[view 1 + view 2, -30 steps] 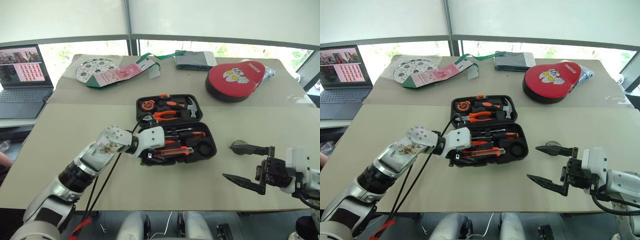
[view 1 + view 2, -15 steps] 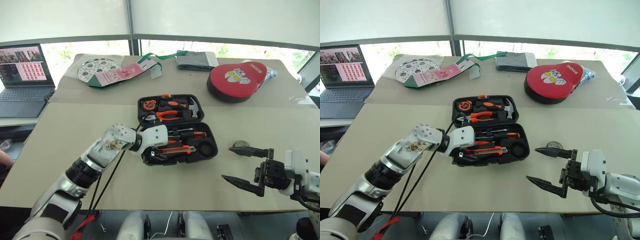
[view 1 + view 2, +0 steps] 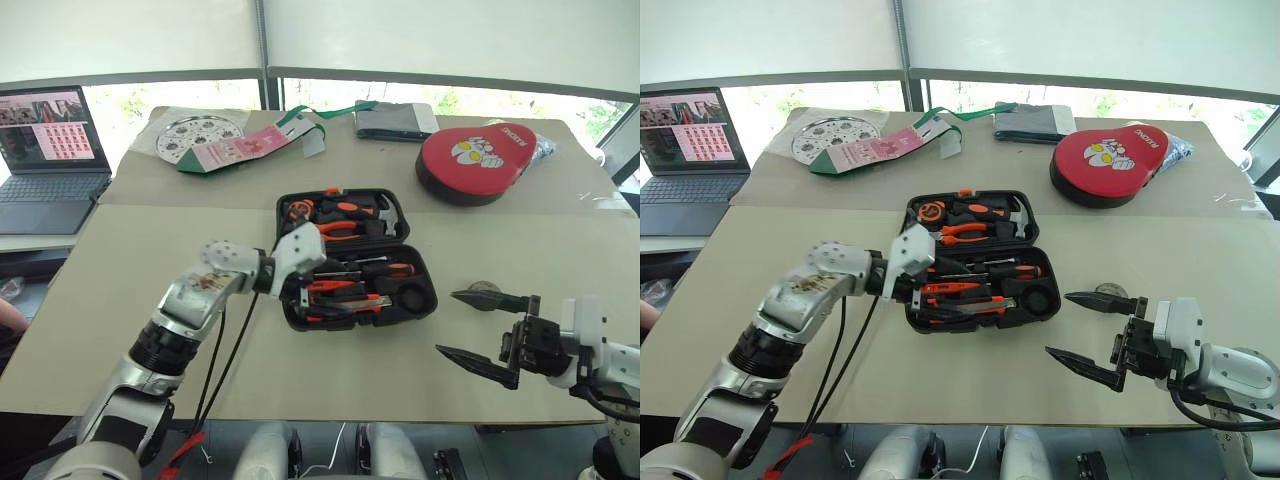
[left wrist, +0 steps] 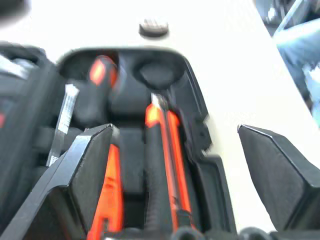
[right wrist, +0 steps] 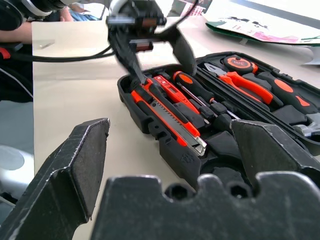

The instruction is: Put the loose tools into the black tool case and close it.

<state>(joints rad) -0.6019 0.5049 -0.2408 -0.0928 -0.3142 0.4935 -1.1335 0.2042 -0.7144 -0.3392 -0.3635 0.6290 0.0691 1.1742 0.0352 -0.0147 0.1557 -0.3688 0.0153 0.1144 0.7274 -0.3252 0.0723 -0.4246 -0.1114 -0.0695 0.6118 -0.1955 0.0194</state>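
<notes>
1. A laptop (image 3: 45, 150) stood open at the far left, with pink tiles on its screen.
2. A round perforated metal plate (image 3: 190, 133) lay on the far table (image 3: 520, 215), just beside a pink card (image 3: 240, 147) with a green ribbon (image 3: 310, 115).
3. A folded dark pouch (image 3: 393, 121) lay at the far edge of the table.
4. A red pad (image 3: 478, 162) with a cartoon face sat at the far right.
5. Pliers (image 3: 962, 230), a hammer (image 3: 1012, 215) and an orange tape measure (image 3: 927, 211) sat in their slots.

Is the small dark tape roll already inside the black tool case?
No, the tape roll lies on the table, to the right of the open tool case, near the right claw.
</notes>
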